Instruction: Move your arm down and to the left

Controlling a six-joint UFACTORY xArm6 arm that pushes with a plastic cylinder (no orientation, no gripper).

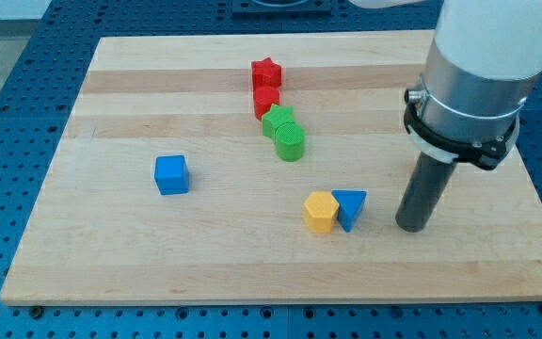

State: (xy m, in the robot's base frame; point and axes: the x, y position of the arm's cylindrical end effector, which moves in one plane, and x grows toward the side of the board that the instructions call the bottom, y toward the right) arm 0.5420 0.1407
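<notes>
On the wooden counter (111, 254), lower right of the frame: my tip (411, 227), end of a dark upright rod, resting just right of the blue triangular block (350, 207), apart from it. No pincer is fitted; the rod holds nothing. Yellow hexagonal block (320, 212): touching the blue triangular block's left side. Blue cube (171, 175): alone, left of centre. Upper centre, in a touching column: red star block (266, 72), a second red block (266, 100), a green star-like block (278, 121), green cylinder (290, 143).
</notes>
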